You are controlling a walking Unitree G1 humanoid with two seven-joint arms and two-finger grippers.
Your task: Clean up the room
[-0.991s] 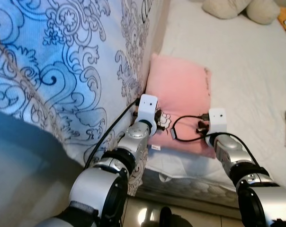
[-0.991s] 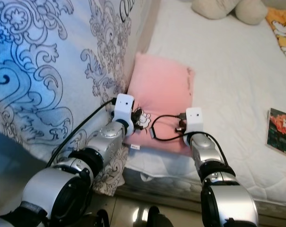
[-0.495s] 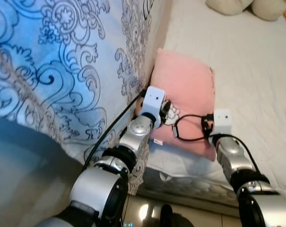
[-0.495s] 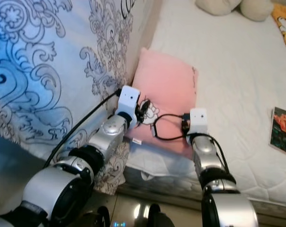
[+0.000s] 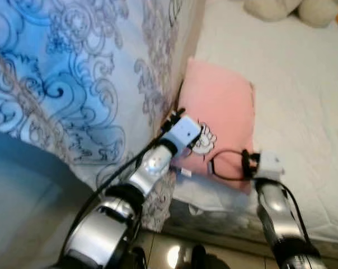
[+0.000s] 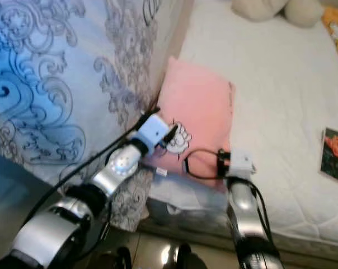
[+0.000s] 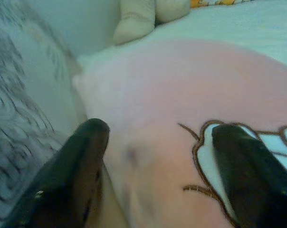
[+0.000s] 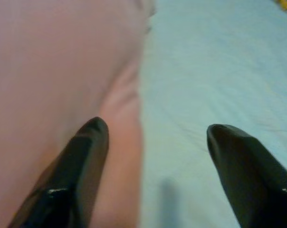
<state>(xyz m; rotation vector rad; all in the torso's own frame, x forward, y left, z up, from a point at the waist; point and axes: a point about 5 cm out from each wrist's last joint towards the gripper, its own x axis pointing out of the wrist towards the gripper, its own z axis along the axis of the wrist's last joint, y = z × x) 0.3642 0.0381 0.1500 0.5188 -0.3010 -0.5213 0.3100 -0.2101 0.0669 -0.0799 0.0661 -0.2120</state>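
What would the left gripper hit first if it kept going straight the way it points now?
Most likely the pink pillow. The left gripper is open, its fingers straddling the pillow's near end by the embroidered patch. Depth is unclear, so contact may already be close.

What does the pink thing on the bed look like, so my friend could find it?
Look at the big white bed, then at its near edge beside the blue swirly-patterned blanket. There lies a flat pink pillow, with the robot's left hand and right hand reaching it, both open. It is the one pink thing there, with a little white cartoon picture stitched near its corner.
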